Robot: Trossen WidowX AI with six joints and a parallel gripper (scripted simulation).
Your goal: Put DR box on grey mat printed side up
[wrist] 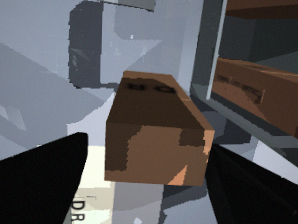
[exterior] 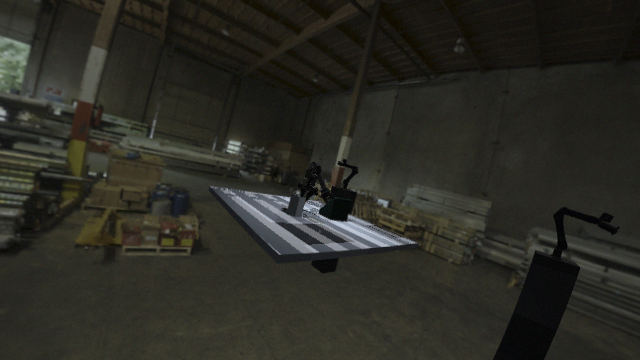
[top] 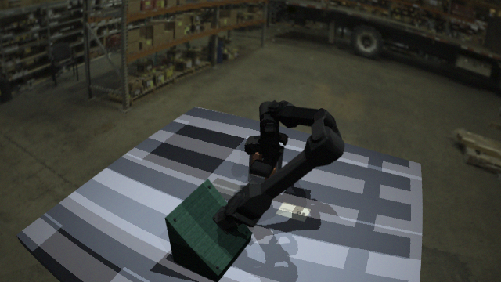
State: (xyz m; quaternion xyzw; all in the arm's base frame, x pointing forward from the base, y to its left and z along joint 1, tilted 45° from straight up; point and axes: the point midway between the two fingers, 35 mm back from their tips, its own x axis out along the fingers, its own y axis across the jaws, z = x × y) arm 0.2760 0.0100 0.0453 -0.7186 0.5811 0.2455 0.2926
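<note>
— Please, what kind of place is this, where we stand?
— I believe it is a warehouse. Along the side I see tall metal racks [top: 124, 59] with many cartons.
— And the rest?
— There are wooden pallets [top: 479, 146] [exterior: 157, 249] on the concrete floor [top: 188, 117] [exterior: 210, 305], stacks of long boards [exterior: 447, 202], and steel roof beams [exterior: 320, 27]. Also a big vehicle wheel [top: 367, 42] is visible behind.
</note>
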